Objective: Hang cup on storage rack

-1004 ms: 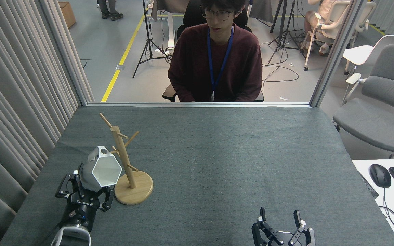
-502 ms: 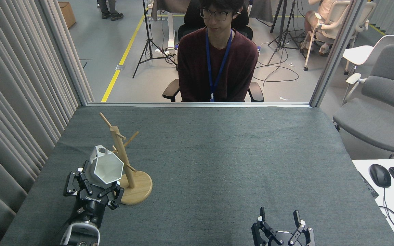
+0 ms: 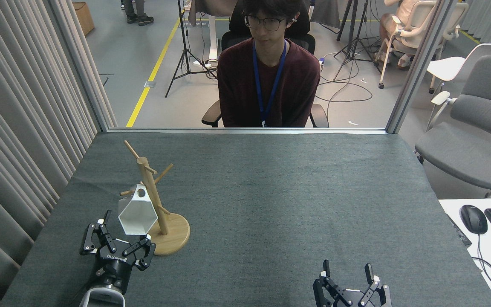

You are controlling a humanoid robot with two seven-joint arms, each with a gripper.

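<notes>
The white hexagonal cup (image 3: pixel 136 214) hangs against the post of the wooden storage rack (image 3: pixel 173 238), mouth facing me. Its pierced rim tab sits at a low left peg, whose tip sticks out to the cup's left. My left gripper (image 3: pixel 119 240) is open just below and in front of the cup, its fingers spread and holding nothing. Whether a fingertip still touches the cup's lower edge I cannot tell. At the near edge of the table, right of centre, my right gripper (image 3: pixel 347 267) stands open and empty.
Dark grey cloth covers the table (image 3: pixel 271 192). A person (image 3: pixel 269 81) sits behind its far edge. Curtains (image 3: pixel 19 128) close the left side. A grey chair (image 3: pixel 475 136) and a white desk with mouse (image 3: pixel 473 218) and keyboard stand at the right.
My left gripper carried the cup to the rack, then opened and drew back toward me. The cup now hangs on the rack by itself. The person drew their arms in.
</notes>
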